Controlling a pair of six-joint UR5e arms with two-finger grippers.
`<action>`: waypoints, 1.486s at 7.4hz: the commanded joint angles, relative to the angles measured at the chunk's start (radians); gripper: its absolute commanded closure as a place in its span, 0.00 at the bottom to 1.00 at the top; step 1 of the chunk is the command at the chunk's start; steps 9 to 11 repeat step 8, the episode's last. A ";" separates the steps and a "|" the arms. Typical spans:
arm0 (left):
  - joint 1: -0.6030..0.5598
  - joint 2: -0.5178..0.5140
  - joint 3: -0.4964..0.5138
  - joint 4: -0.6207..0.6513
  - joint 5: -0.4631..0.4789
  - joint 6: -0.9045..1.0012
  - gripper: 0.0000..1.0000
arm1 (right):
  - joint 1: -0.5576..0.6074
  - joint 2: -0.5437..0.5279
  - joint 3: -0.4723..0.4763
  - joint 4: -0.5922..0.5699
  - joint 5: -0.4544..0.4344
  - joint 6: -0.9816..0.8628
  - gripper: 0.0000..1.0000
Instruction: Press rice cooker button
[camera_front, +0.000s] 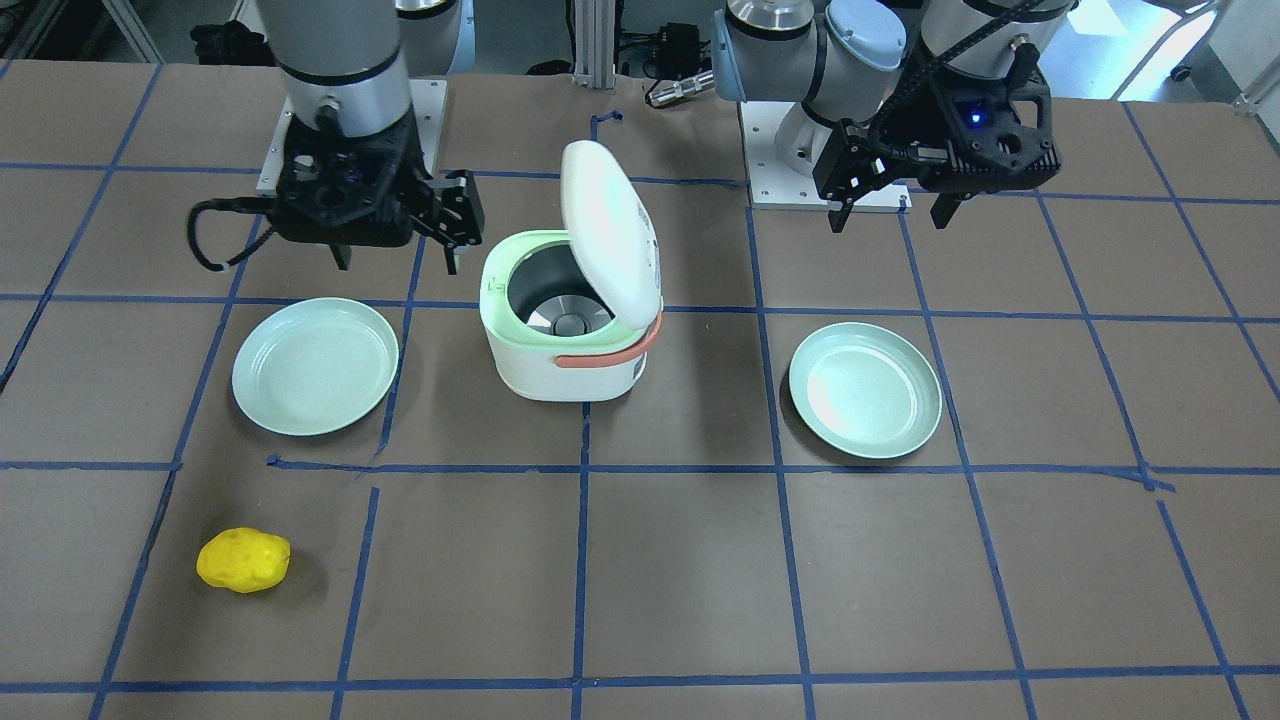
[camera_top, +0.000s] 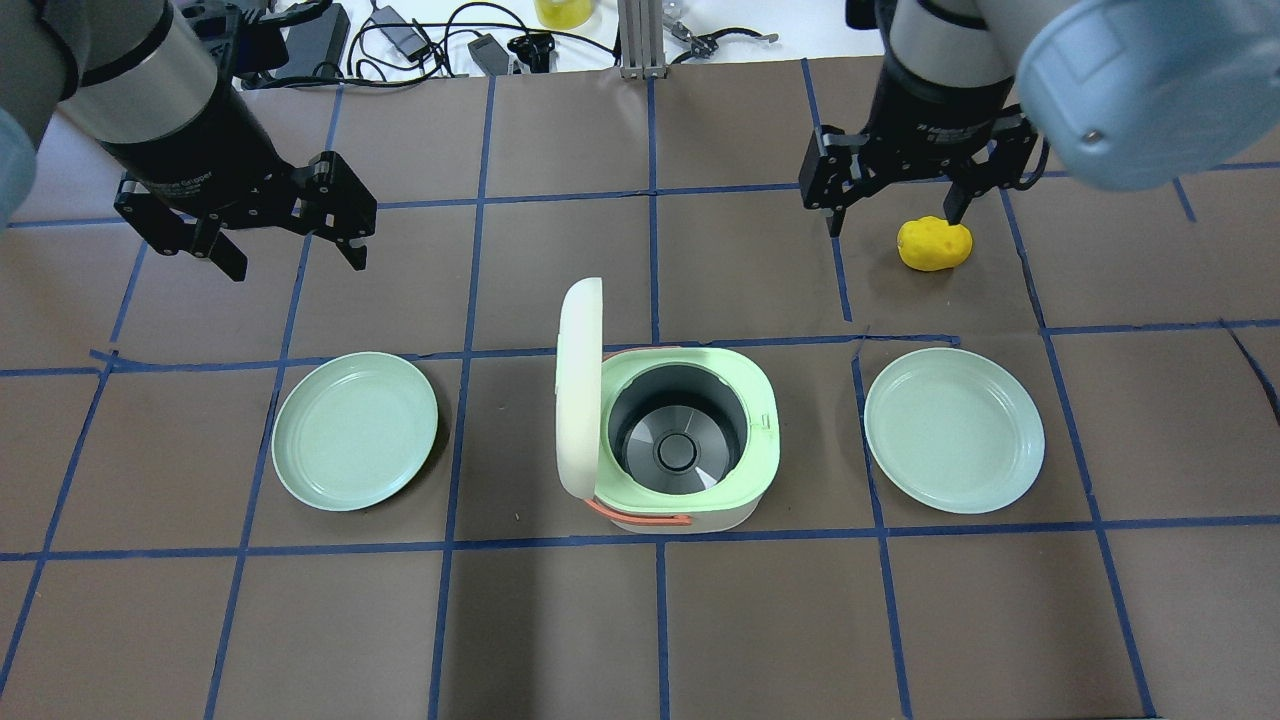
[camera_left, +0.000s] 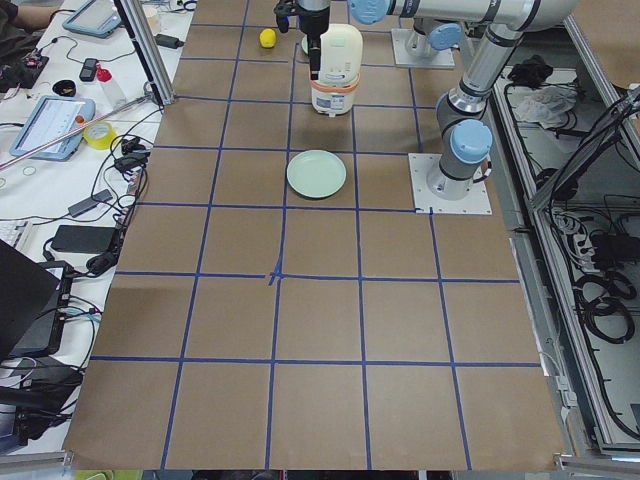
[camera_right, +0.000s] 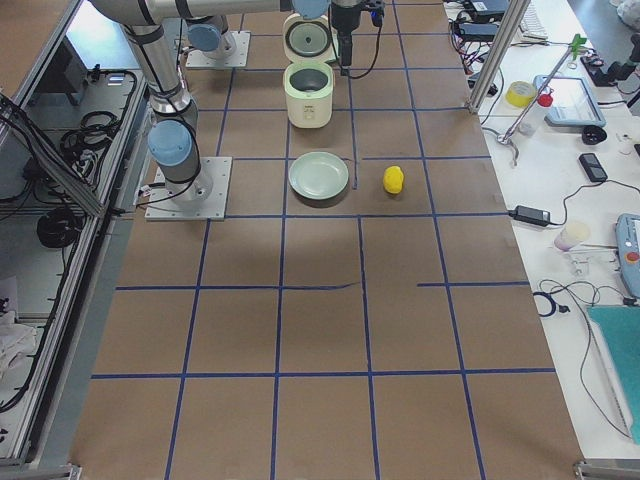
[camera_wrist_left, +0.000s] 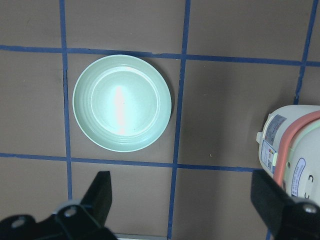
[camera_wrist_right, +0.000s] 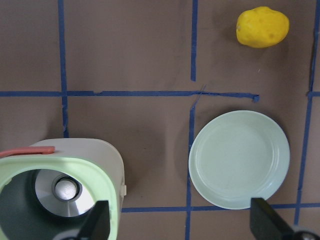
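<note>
Rice cooker (camera_top: 668, 430) sits mid-worktop (camera_top: 560, 640), betw the two pincers, w/ its lid (camera_top: 578, 390) standing upright on the hinge. The hinge side faces the robot's left. The opposite wall has a small tab on the green rim, prob the button (camera_top: 771, 424), facing the robot's right. So the hinge-to-button axis runs left-right across the worktop, button end toward the right pincer (camera_top: 893, 208).

Right pincer: fingers apart, holding nothing, hanging well above the worktop. Its wrist cam looks straight down w/ the cooker's button wall at lower left, so the target lies below & to the pincer's left, nothing in betw. A pale green plate (camera_top: 955, 430) lies below it on the other side. A yellow potato (camera_top: 935, 243) lies further out from the base. Both are apart from the cooker.

Left pincer (camera_top: 298, 262): also apart, empty, high. The cooker is to its right, but the raised lid stands betw it and the button. A second plate (camera_top: 355, 430) lies below it.

Judgement: the right arm is better placed; it needs to descend and come in leftward onto the tab. W/ the lid up, the button may be pressed already; can't tell.
</note>
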 joint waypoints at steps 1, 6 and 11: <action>0.000 0.000 0.000 0.000 0.000 -0.001 0.00 | -0.115 -0.001 -0.054 0.018 0.004 -0.166 0.00; 0.000 0.000 0.000 0.000 0.000 0.000 0.00 | -0.116 -0.002 -0.056 0.012 0.010 -0.160 0.00; 0.000 0.000 0.000 0.000 0.000 0.000 0.00 | -0.116 -0.002 -0.054 0.012 0.012 -0.157 0.00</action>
